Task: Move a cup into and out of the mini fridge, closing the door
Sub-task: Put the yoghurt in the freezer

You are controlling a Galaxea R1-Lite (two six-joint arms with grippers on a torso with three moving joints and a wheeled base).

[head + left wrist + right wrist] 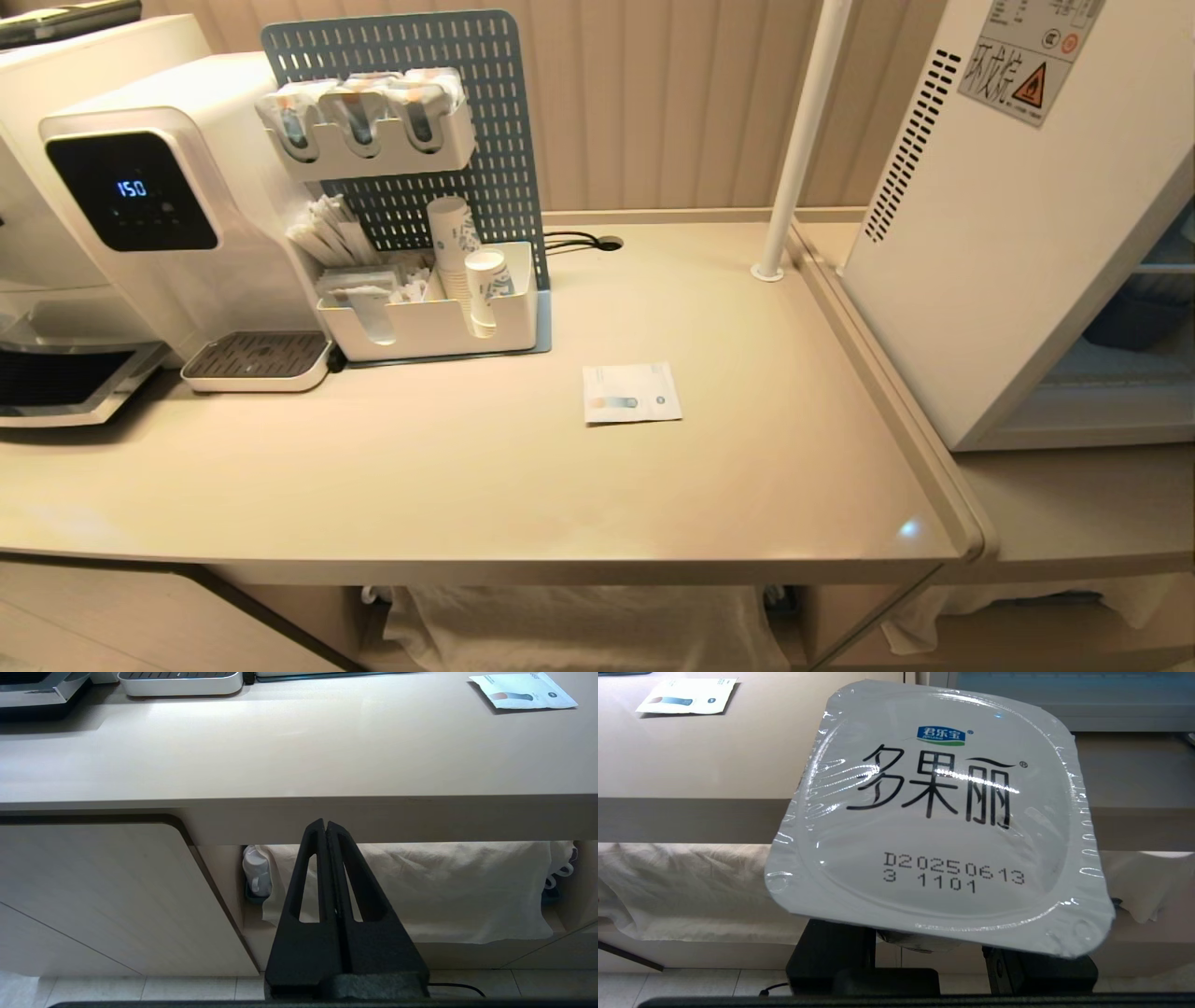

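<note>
Right gripper (934,956) fingers pinch the cup (938,821) low off the desk's (467,467) near edge; left fingers (327,868) are pressed together. Cup could clip that edge going up.

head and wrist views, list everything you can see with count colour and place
cup: one, white with a foil lid, held in the right gripper, below counter level
mini fridge: one, white, on the right end of the counter, its inside showing
water dispenser: one, white with a dark display, counter's left
drip tray: one, white with a dark grille, under the dispenser
pegboard organiser: one, grey-blue, behind the white bin
paper cups: a stack, white with blue print, in the bin
sachet: one, white, flat on the counter
pole: one, white, beside the fridge
cloth: one, cream, under the counter
left gripper: black, jaws shut, empty, below the counter edge
right gripper: black, jaws around the cup
</note>
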